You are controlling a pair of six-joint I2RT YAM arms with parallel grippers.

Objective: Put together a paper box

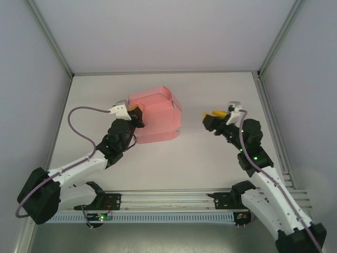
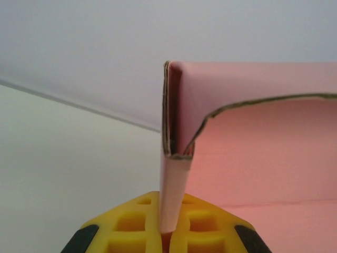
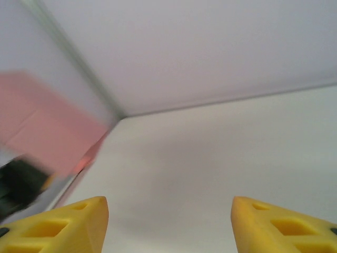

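Paper box (image 1: 155, 113) edge in left claw (image 1: 138, 115)

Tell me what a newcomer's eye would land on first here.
The half-folded pink paper box is held left of centre above the white table. The left arm has its jaws shut on one edge flap of the box, seen close in the left wrist view. The right arm holds its jaws open, apart from the box on its right.

The pink thin-card paper box (image 1: 156, 117) was partly folded, walls raised and top open, held above the tabletop (image 1: 210, 95) left of centre. 1 doubled wall edge stood upright, pinched in the left claw (image 2: 168, 232).
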